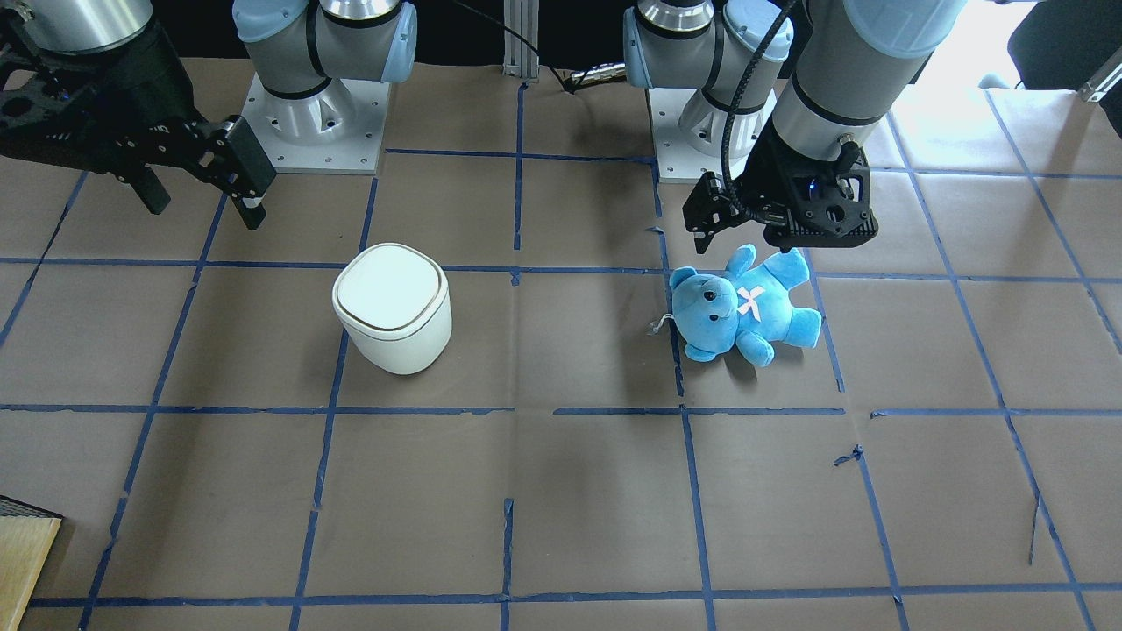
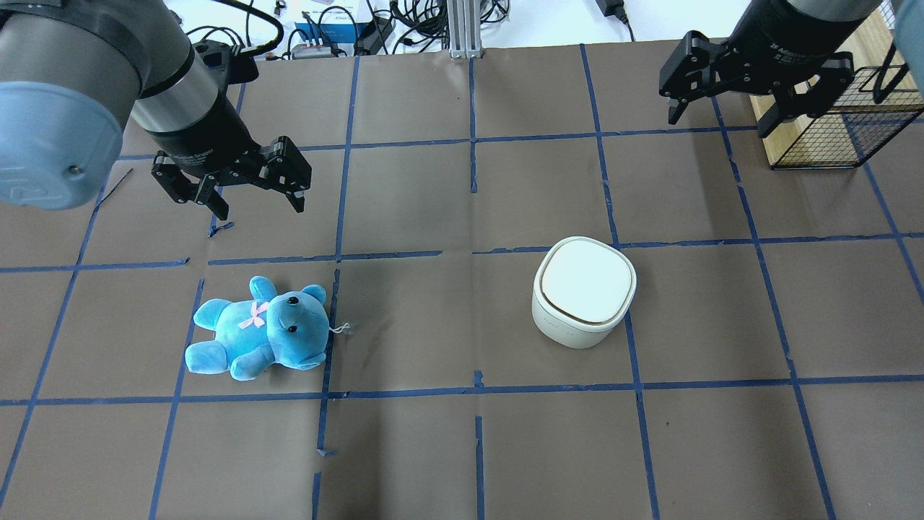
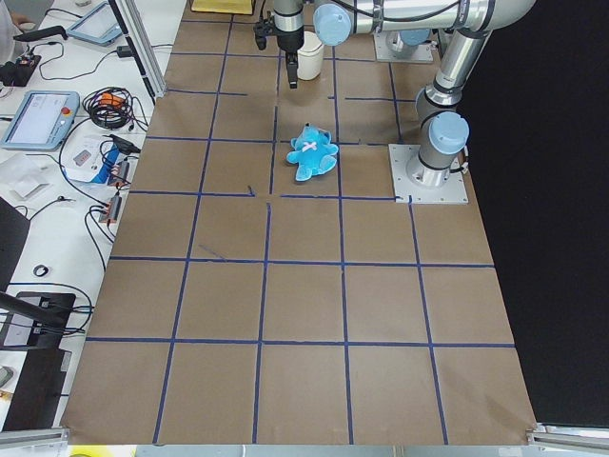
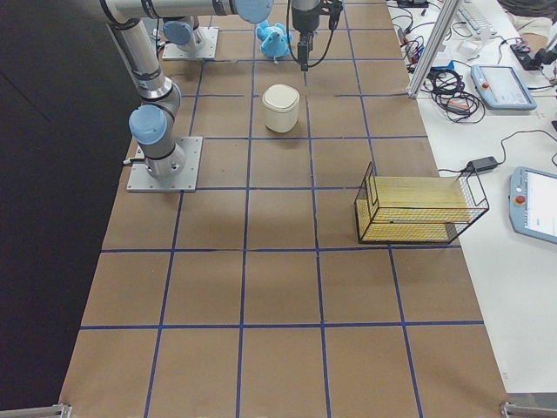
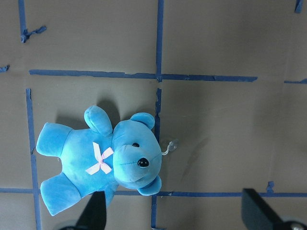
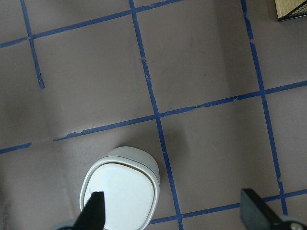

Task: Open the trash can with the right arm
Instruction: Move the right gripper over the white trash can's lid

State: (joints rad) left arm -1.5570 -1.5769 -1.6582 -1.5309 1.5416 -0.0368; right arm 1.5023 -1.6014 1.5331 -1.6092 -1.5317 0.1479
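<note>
Your right gripper [image 2: 718, 124]: jaws spread, empty. Trash can [image 2: 585, 292], closed, at its 7 o'clock in overhead view, well apart.

Right tool [image 2: 718, 124] raised, jaws apart, left tool [image 2: 260, 211] likewise, seemingly empty

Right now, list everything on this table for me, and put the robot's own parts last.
small rounded-square plastic trash can: one, white, lid shut, right half of the overhead view
plush teddy bear: one, blue with pink bow, lying on the left half
wire basket: one, black with tan base, far right corner
paper-covered table: one, brown with blue tape grid
left hand: one, black, open, above the bear
right hand: one, black, open, beside the basket
</note>
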